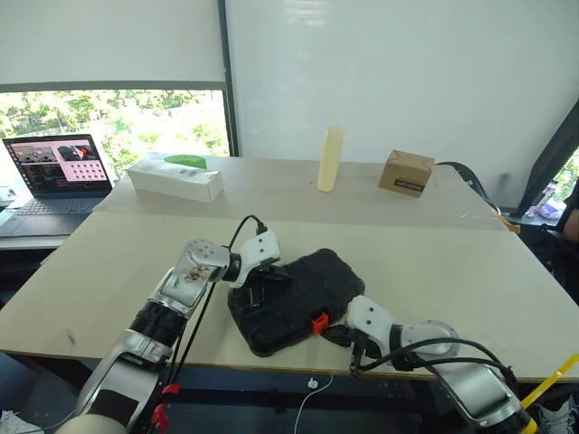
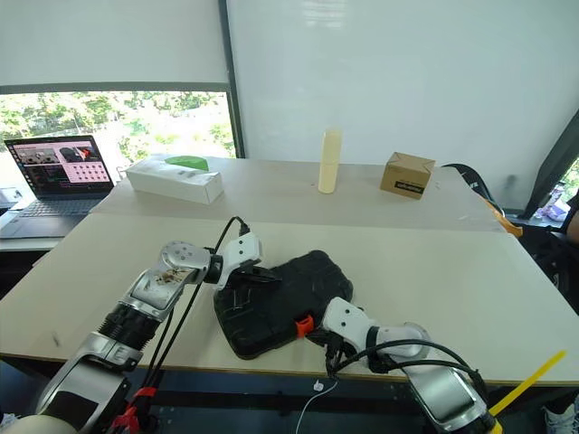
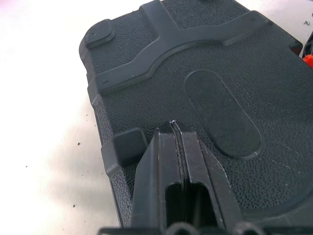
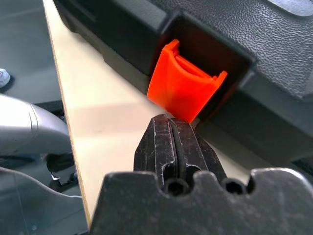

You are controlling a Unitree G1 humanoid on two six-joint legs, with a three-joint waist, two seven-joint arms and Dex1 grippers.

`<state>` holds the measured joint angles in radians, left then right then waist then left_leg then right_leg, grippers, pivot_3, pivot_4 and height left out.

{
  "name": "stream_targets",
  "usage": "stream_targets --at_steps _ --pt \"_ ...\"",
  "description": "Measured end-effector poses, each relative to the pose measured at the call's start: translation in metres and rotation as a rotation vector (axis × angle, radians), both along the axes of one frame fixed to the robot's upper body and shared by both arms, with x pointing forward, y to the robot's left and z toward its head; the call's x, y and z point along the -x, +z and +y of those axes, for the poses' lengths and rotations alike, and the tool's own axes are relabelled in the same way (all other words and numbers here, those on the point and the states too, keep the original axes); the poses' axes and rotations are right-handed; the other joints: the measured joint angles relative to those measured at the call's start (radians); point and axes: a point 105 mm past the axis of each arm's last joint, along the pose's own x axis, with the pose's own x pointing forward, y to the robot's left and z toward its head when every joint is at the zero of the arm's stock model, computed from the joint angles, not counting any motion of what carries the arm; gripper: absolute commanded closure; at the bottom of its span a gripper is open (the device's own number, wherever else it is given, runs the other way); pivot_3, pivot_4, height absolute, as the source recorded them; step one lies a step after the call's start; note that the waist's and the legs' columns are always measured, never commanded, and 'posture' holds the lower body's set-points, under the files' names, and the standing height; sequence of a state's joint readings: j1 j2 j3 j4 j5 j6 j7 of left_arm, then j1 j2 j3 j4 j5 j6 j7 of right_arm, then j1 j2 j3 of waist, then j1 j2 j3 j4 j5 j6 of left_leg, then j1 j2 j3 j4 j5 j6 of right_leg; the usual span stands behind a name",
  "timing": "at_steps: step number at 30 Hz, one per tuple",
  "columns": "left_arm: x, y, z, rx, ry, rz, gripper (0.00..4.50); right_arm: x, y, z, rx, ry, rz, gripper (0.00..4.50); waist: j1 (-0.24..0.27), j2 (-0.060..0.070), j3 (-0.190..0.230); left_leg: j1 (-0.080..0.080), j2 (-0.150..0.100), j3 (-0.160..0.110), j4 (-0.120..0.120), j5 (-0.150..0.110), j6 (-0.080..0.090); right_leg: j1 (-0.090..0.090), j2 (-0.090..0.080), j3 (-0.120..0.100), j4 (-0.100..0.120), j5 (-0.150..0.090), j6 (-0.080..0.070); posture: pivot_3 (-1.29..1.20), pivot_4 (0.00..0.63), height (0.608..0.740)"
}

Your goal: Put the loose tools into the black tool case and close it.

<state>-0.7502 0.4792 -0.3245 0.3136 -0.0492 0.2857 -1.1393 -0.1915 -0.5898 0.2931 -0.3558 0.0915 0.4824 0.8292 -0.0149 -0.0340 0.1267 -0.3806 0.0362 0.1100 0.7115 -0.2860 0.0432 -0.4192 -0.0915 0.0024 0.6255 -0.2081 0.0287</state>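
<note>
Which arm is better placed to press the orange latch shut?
The right: its shut pincer is right at the orange latch. The left pincer rests shut on the black tool case lid.

We seem to be in an office or lab: pale tables [image 1: 452,262] pushed together, an open laptop [image 1: 56,172] by a window [image 1: 136,122], white roller blinds [image 1: 109,41].
</note>
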Motion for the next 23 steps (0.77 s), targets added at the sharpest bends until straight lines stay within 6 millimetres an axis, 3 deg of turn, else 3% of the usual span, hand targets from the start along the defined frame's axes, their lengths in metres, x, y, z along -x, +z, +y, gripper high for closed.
stream_targets --at_steps 6,8,9,11,13,15,18,21,23 --pt "0.001 -0.001 0.002 0.034 0.010 -0.005 4.49 0.001 -0.001 0.002 -0.007 0.007 0.011 4.50 -0.001 0.000 -0.002 0.000 0.000 0.001 -0.001 0.000 0.000 -0.001 0.000 0.002 0.001 -0.001 -0.002 0.00 0.150 0.740" --pt "0.004 0.000 0.005 0.105 0.010 -0.012 4.49 0.006 0.007 -0.003 -0.021 0.016 -0.002 4.50 0.000 0.001 -0.002 -0.001 0.000 0.001 -0.002 0.000 0.000 -0.003 0.000 0.002 0.001 -0.001 -0.001 0.00 0.150 0.740" --pt "0.006 0.002 0.008 0.168 0.016 -0.013 4.24 0.009 0.014 -0.010 -0.033 0.018 -0.019 4.50 0.001 0.000 -0.002 -0.002 0.001 0.001 -0.003 0.000 0.000 -0.003 0.000 0.002 0.000 -0.001 0.001 0.00 0.150 0.740" --pt "0.011 0.009 0.016 0.244 -0.004 -0.031 3.78 0.017 0.025 -0.025 -0.073 0.011 -0.025 3.91 0.003 0.000 -0.002 -0.004 0.000 0.001 -0.005 -0.001 0.001 -0.005 0.000 0.001 -0.001 -0.002 0.001 0.00 0.150 0.740" --pt "0.016 0.014 0.034 0.271 -0.007 -0.059 2.96 0.024 0.032 -0.041 -0.102 -0.015 -0.025 3.30 -0.001 0.000 -0.002 -0.003 0.000 0.001 -0.008 -0.001 0.001 -0.006 0.000 0.001 -0.002 -0.002 0.001 0.00 0.150 0.740" --pt "0.021 0.012 0.076 0.261 0.071 -0.071 2.26 0.031 0.038 -0.067 -0.100 -0.059 -0.053 2.66 -0.005 0.000 -0.001 -0.002 0.000 0.002 -0.014 -0.001 0.001 -0.007 0.000 0.002 -0.003 -0.002 0.000 0.00 0.150 0.740" --pt "0.030 0.015 0.117 0.218 0.142 -0.119 1.12 0.035 0.054 -0.087 -0.107 -0.045 -0.175 1.62 0.001 -0.001 0.001 -0.002 0.000 0.002 -0.016 -0.001 0.000 -0.006 0.000 0.000 -0.005 -0.003 0.000 0.00 0.150 0.740" --pt "0.041 0.005 0.143 0.160 0.206 -0.132 0.01 0.044 0.059 -0.100 -0.117 0.020 -0.246 0.60 0.007 0.000 0.003 -0.002 0.002 0.002 -0.016 -0.001 0.000 -0.003 -0.001 -0.001 -0.011 -0.002 0.001 0.00 0.150 0.740" --pt "0.053 -0.007 0.152 0.141 0.223 -0.118 0.00 0.044 0.054 -0.109 -0.127 0.020 -0.224 0.06 0.012 0.000 0.004 -0.003 0.002 0.003 -0.016 -0.001 0.000 -0.004 -0.003 -0.002 -0.013 -0.002 0.002 0.00 0.150 0.740"
